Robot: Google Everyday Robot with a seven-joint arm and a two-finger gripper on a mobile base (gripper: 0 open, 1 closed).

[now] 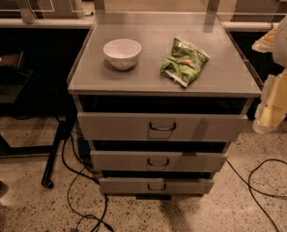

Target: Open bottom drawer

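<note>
The bottom drawer (133, 185), a flat grey metal front with a small dark wire handle, sat lowest of three at 6 o'clock. Higher up, the smooth grey counter (133, 79) held a round white bowl (122, 53) and a crinkly green bag (183, 61). The pale gripper (272, 105) hung at 3 o'clock, well apart from the drawer. I could not tell how its jaws stood.

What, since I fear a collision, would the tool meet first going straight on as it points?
The tool at the right edge seems to point down: probably the floor first, beside the cabinet, though depth is unclear.
</note>
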